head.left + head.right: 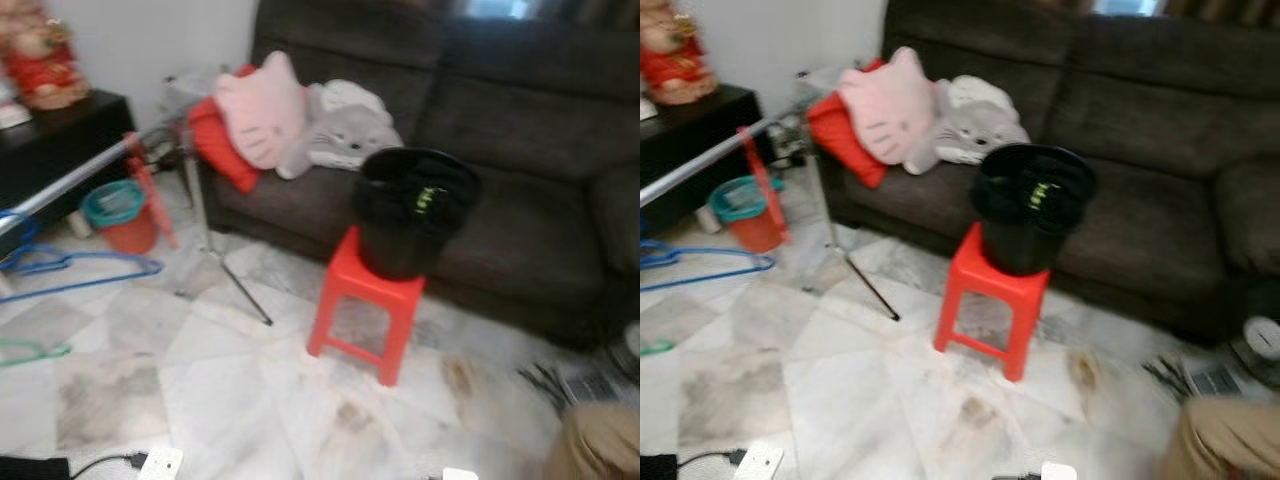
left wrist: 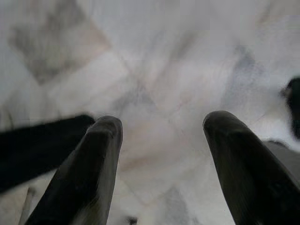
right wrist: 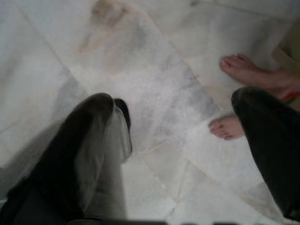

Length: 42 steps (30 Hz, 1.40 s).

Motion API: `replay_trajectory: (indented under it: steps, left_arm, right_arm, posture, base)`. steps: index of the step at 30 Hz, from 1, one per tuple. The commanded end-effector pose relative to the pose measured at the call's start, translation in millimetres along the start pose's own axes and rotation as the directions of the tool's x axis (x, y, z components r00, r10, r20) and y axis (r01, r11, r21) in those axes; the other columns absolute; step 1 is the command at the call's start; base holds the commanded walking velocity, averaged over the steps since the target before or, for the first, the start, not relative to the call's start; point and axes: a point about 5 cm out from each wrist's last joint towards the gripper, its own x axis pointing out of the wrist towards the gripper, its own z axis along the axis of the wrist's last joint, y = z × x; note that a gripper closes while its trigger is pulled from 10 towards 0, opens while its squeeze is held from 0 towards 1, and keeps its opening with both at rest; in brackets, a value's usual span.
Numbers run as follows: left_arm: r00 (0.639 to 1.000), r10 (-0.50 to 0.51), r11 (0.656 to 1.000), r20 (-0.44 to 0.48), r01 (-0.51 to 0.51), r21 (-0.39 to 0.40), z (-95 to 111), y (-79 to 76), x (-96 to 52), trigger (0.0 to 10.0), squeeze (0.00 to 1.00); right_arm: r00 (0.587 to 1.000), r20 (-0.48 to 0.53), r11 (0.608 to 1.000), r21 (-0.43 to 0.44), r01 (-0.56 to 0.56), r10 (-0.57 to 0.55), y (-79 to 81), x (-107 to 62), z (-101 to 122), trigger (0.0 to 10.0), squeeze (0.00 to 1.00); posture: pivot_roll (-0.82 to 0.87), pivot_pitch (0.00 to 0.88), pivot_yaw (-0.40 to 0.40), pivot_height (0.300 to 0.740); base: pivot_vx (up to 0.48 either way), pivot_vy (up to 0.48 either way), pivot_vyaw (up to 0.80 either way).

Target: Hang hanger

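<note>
Left eye view shows the blue hanger [image 1: 75, 268] hanging at the robot's left from the slanted silver rail [image 1: 70, 178] of a clothes rack, with a green hanger [image 1: 30, 351] nearer on the same side. A black bucket [image 1: 412, 210] stands on a red stool [image 1: 366, 300] before the dark sofa [image 1: 520, 130].

Right eye view gives the same room; the blue hanger sits at the far left edge, so the robot would do well to turn left and bring hanger and rail to the middle before reaching.

Left wrist view: the left claw [image 2: 161, 140] is spread wide over bare tiles, holding nothing. Being nearest the hanger, it looks the better arm to bring to the hanger's hook end.

Right wrist view: the right claw [image 3: 187, 126] is also spread and empty, above tiles where a person's bare feet [image 3: 246, 70] stand close, so that arm is best kept in.
</note>
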Motion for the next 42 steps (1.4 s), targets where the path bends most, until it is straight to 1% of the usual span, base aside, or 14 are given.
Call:
replay_trajectory:
  steps: [1, 3, 21, 42]
  left_arm:
    - [0.999, -0.001, 1.000, -0.035, 0.001, 0.002, -11.5, 2.4, -2.4, 10.0, 0.00]
    - [0.999, 0.000, 1.000, -0.037, 0.000, -0.001, -12.2, 2.3, -2.5, 10.0, 0.00]
    - [0.999, -0.005, 0.999, -0.042, 0.003, -0.040, -15.6, 1.7, -3.3, 10.0, 0.00]
    - [0.999, -0.014, 0.999, -0.036, 0.012, -0.047, -13.3, 0.5, -2.8, 10.0, 0.00]
  right_arm:
    - [0.998, -0.056, 1.000, -0.008, -0.027, 0.026, 8.2, -4.0, -14.9, 10.0, 0.00]
    - [0.998, -0.056, 1.000, -0.009, -0.027, 0.027, 8.2, -4.2, -15.2, 10.0, 0.00]
    - [0.998, -0.047, 0.999, -0.004, -0.037, 0.036, 9.0, -5.0, -16.5, 10.0, 0.00]
    - [0.999, -0.029, 0.999, -0.026, -0.041, 0.040, 7.7, -4.2, -13.1, 10.0, 0.00]
  posture:
    - [-0.05, 0.000, 0.005, 0.740]
    - [-0.05, 0.000, 0.006, 0.740]
    - [-0.05, 0.000, 0.007, 0.740]
    - [-0.04, 0.000, -0.001, 0.740]
  base:
    - [0.000, 0.000, -0.63]
    - [0.000, 0.000, -0.55]
    - [0.000, 0.000, 0.00]
    - [0.000, 0.000, 0.00]
